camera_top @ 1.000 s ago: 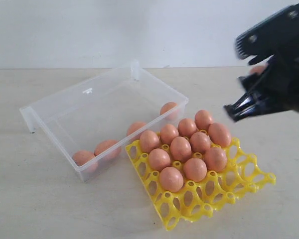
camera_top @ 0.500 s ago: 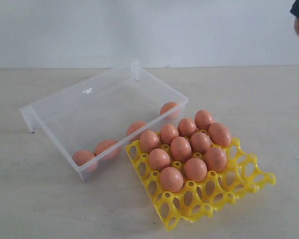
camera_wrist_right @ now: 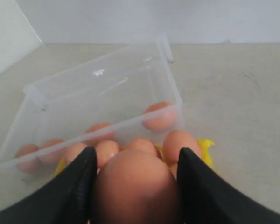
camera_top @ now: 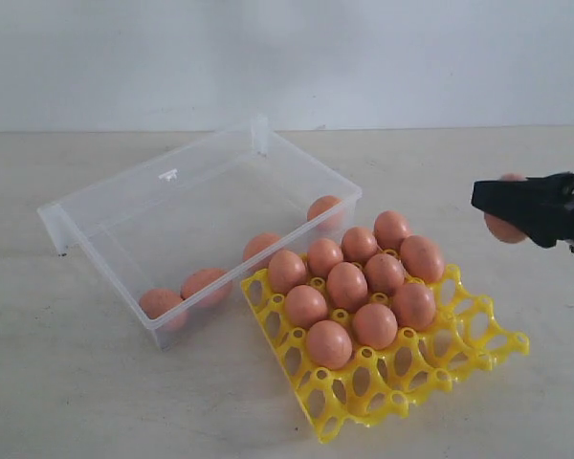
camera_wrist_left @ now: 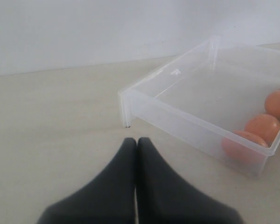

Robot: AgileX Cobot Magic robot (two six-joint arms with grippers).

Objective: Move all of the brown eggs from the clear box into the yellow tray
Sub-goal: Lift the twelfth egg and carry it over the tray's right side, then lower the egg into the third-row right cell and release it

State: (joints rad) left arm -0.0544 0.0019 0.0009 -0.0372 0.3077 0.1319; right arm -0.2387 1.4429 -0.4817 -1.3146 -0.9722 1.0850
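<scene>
The yellow tray (camera_top: 430,368) sits front and centre, its cups nearest the clear box (camera_top: 182,206) filled with several brown eggs (camera_top: 347,285). Several more eggs (camera_top: 206,284) lie along the box's near wall. My right gripper (camera_top: 488,201) hangs at the right edge, to the right of the tray and above the table, shut on a brown egg (camera_top: 505,229). In the right wrist view that egg (camera_wrist_right: 135,186) fills the gap between the fingers (camera_wrist_right: 79,182). My left gripper (camera_wrist_left: 136,141) is shut and empty, well above the table near a corner of the box (camera_wrist_left: 177,93). It is outside the exterior view.
The tray's front and right cups (camera_top: 364,387) hold nothing. Bare table (camera_top: 96,392) lies left of and in front of the box, and a white wall (camera_top: 268,57) stands behind.
The right gripper swung up and out of the exterior view's top right corner, then came back in lower at the right edge with the egg. Eggs in tray and box have not moved.
</scene>
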